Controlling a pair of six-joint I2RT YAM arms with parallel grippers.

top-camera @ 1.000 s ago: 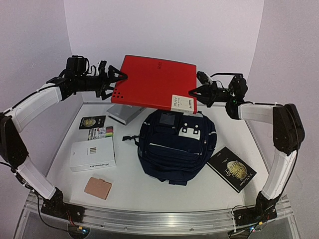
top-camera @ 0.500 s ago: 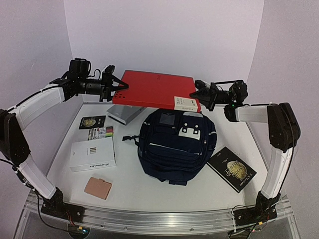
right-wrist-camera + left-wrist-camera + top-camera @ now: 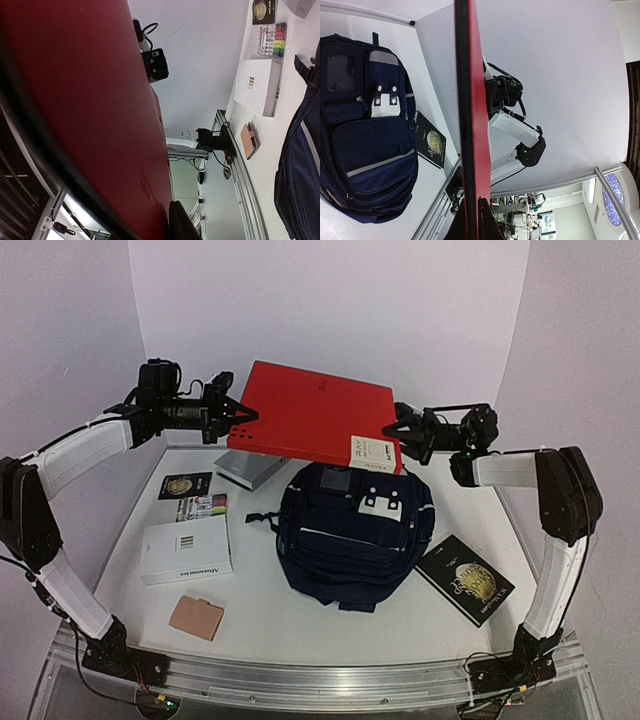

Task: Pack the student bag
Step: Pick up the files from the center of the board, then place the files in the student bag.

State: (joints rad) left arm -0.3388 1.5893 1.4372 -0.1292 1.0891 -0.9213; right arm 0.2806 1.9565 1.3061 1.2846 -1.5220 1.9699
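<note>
A large red binder (image 3: pixel 310 415) hangs tilted in the air over the far end of the student bag (image 3: pixel 350 530), a dark navy backpack lying flat on the table. My left gripper (image 3: pixel 240 420) is shut on the binder's left edge. In the left wrist view both fingers pinch the binder (image 3: pixel 470 125) edge-on, with the bag (image 3: pixel 365 125) below. My right gripper (image 3: pixel 393 430) is at the binder's right edge. In the right wrist view one finger (image 3: pixel 179 220) lies against the red cover (image 3: pixel 90 100); the other finger is hidden.
A black book with a gold emblem (image 3: pixel 465 578) lies right of the bag. To its left lie a white book (image 3: pixel 185 548), a tan pouch (image 3: pixel 196 617), a pack of markers (image 3: pixel 200 507), a small black booklet (image 3: pixel 183 484) and a grey box (image 3: pixel 250 468).
My left gripper has closed onto the binder's left edge. The binder dropped flatter, then tipped up again. The right gripper has shifted slightly along the right edge.
</note>
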